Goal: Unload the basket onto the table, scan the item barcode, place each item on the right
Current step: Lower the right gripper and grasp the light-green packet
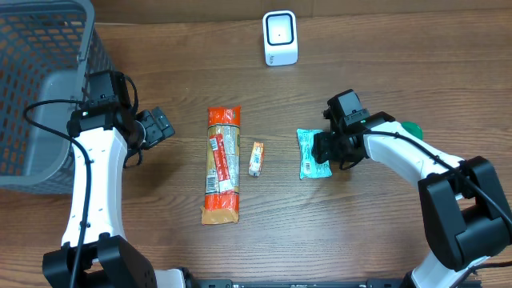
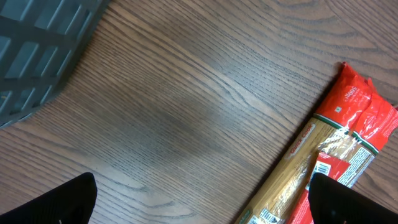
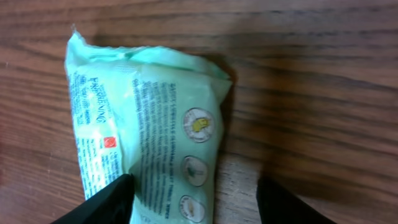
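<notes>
Jaws apart over the green packet (image 3: 143,112), the right gripper (image 3: 196,194) should centre across its width so the grip closes evenly; the left gripper (image 2: 202,194) hangs wide open

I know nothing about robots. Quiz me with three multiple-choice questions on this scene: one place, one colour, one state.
1. The white scanner stands: A on a shelf; B on the table beyond the spaghetti packet; C atop that packet.
2. The pack under the right gripper is: A pale green; B blue; C black.
3. The left gripper is: A shut on a bottle; B open, empty; C shut tight.
Answers: B, it stands on bare tabletop; A, mint wrapper in the wrist view; B, fingers apart over bare wood.
</notes>
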Controlling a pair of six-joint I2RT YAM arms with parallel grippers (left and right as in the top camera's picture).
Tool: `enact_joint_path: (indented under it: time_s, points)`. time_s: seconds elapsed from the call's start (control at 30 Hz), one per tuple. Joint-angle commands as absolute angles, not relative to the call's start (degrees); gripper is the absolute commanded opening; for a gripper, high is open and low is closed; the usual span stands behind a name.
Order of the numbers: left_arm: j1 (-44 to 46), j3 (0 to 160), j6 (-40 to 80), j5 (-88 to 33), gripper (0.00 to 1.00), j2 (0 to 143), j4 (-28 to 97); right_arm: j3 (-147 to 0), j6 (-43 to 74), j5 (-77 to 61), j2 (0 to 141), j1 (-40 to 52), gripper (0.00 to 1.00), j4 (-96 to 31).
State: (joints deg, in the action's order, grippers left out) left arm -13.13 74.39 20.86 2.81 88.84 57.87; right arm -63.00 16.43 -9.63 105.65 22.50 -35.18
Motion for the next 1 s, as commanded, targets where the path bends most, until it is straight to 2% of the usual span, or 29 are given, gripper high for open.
enact_joint_path:
  time_s: [0.0, 0.4, 0.5, 0.77, 0.97]
  points:
    - [-13.10, 74.37, 21.23, 3.18, 1.00, 88.77, 57.84, -64.62, 16.23, -10.15, 105.45, 22.46, 0.66, -34.96]
    - [-13.10, 74.37, 21.23, 3.20, 1.00, 88.77, 57.84, -64.55, 16.25, -10.61, 105.45, 22.52, 0.64, -35.88]
    - [-13.10, 74.37, 21.23, 3.18, 1.00, 88.77, 57.84, -64.36, 16.25, -10.61, 105.45, 22.52, 0.61, -36.07]
    - [-13.10, 74.37, 21.23, 3.20, 1.00, 88.77, 57.84, -64.10, 16.25, -10.66, 105.49, 22.52, 0.61, -36.62]
    - [-13.10, 74.37, 21.23, 3.18, 1.00, 88.77, 57.84, -65.47, 16.21, -15.99, 105.43, 22.52, 0.62, -36.29]
